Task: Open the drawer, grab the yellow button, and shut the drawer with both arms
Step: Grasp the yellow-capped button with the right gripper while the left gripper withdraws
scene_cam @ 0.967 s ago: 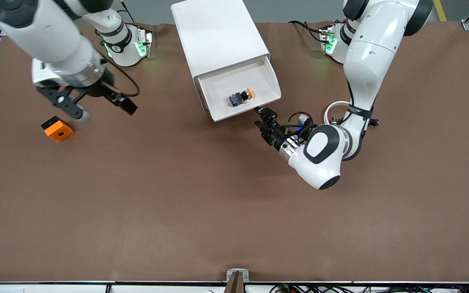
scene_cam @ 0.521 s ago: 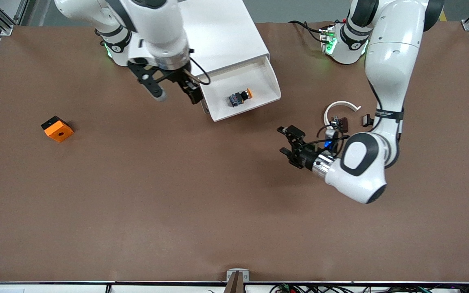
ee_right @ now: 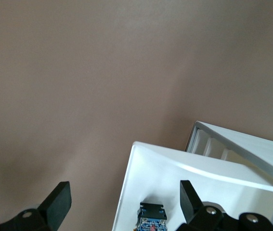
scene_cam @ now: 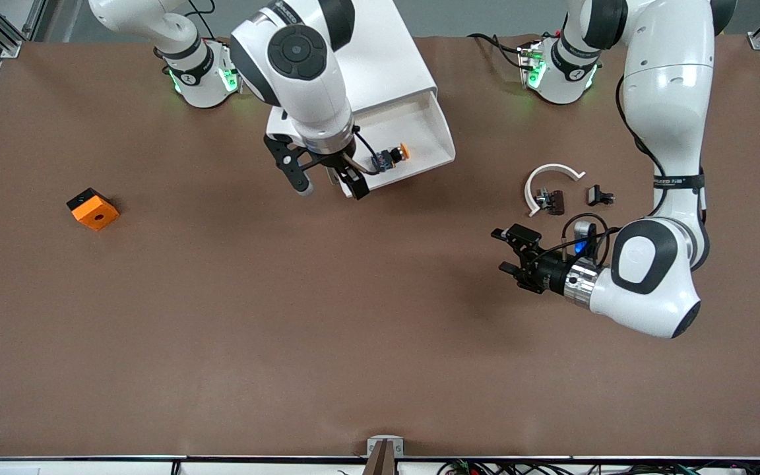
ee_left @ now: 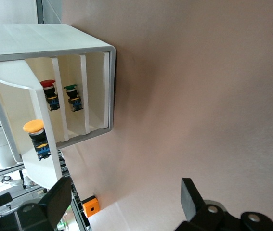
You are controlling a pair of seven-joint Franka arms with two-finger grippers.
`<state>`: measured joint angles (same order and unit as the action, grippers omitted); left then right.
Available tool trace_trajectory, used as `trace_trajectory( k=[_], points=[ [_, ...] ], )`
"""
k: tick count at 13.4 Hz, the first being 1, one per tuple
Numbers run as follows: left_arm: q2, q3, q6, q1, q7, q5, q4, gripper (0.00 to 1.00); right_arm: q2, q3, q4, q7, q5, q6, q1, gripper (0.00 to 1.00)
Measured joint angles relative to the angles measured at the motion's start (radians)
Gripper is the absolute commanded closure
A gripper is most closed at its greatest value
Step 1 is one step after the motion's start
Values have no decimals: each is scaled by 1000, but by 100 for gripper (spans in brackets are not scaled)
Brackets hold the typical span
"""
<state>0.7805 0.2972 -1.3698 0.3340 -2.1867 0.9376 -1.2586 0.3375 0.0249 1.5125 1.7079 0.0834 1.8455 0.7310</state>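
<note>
The white cabinet stands at the table's back middle with its drawer pulled open. The button, orange-yellow cap on a dark body, lies in the drawer. My right gripper is open and empty above the drawer's corner toward the right arm's end, one finger over the table. Its wrist view shows the button's dark body between the open fingers. My left gripper is open and empty, well above bare table away from the drawer. Its wrist view shows the cabinet and the button.
An orange block with a hole lies toward the right arm's end and shows in the left wrist view. A white curved piece and small black clips lie near the left arm. Red and green buttons sit inside the cabinet.
My right arm has swung from near the orange block to over the drawer's corner. My left gripper has drawn back from the drawer's front, nearer the front camera and toward the left arm's end.
</note>
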Motion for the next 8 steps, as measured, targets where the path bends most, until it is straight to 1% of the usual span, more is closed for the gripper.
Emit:
trace_trajectory(
  k=[4,8],
  points=[
    [-20,0,1,-16,74,-72,1,0,25,1,-12,4,4,15,41,0],
    [-30,0,1,-16,83,-79,1,0,35,2,-12,5,12,11,96,0]
  ],
)
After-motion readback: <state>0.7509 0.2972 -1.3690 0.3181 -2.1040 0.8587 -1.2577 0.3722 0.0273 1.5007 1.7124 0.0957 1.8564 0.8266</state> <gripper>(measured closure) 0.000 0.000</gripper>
